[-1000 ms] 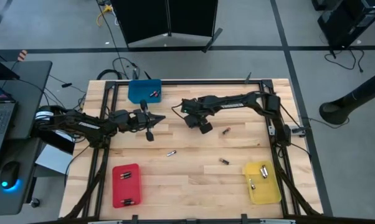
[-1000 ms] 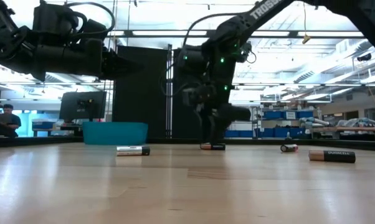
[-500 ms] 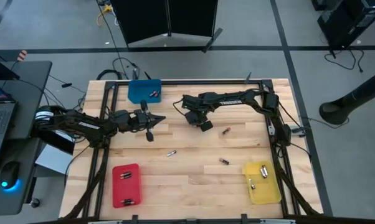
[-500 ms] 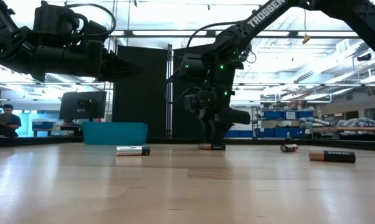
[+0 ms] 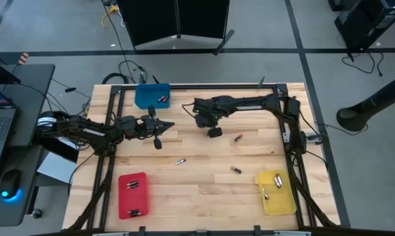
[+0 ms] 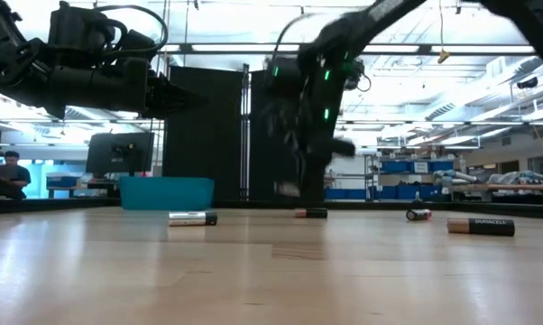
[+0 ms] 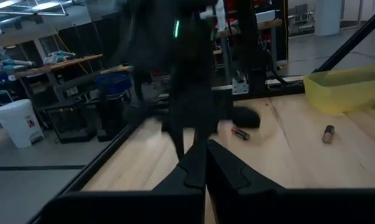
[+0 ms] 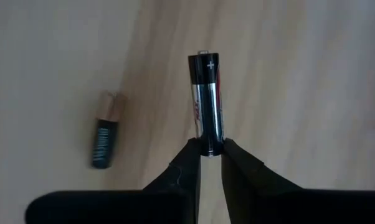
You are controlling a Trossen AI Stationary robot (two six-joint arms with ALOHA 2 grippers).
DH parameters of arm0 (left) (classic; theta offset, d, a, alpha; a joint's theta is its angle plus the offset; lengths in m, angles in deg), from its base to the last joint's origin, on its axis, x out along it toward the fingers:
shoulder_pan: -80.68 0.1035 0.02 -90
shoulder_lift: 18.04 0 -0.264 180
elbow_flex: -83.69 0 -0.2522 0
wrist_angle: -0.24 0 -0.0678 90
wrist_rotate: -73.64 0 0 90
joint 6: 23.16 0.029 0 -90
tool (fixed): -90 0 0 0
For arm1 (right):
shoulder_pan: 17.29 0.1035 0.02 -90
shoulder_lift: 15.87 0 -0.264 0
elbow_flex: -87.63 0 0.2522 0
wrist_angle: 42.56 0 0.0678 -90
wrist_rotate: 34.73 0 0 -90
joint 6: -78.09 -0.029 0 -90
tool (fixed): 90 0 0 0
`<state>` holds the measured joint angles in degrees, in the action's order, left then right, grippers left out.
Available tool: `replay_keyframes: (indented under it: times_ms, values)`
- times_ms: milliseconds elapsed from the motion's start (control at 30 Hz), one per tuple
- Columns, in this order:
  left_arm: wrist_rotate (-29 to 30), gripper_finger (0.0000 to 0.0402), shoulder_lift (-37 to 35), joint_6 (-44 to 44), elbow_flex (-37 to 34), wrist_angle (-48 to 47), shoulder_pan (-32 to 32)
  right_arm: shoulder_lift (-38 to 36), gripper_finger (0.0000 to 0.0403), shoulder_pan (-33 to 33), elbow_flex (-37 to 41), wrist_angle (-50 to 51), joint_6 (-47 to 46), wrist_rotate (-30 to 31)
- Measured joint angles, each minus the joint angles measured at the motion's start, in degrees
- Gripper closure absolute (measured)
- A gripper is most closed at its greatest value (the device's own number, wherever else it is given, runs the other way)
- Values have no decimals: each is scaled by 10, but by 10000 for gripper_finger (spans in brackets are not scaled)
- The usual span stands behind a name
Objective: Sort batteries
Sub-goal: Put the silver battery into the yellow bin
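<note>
One battery pinched in the right gripper above the table

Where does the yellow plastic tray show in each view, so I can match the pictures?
High view: the yellow plastic tray lies in the picture's lower right, at a table corner.
Low view: not in it.
Left wrist view: the tray is at the right edge.
Right wrist view: not in it.
Shared landmark: the light wooden table top, seen in all four.

Overhead, table-level and two close wrist cameras, sharing the table.
</note>
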<state>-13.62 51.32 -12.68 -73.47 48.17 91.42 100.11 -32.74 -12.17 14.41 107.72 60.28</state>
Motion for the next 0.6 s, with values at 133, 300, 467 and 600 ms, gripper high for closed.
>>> replay_keyframes:
  times_ms: [133, 300, 467, 600]
  values:
    - [0, 389, 0, -2, 0, 3, 0, -51, 351, 28, 0, 49, -142, 42]
    - [0, 389, 0, -4, 0, 10, 0, -120, 351, 85, -1, 173, -390, 59]
    - [1, 389, 0, -4, 0, 26, 0, -161, 351, 173, -1, 319, -642, 50]
    - [4, 389, 0, -4, 3, 33, 1, -181, 350, 247, 13, 395, -824, 12]
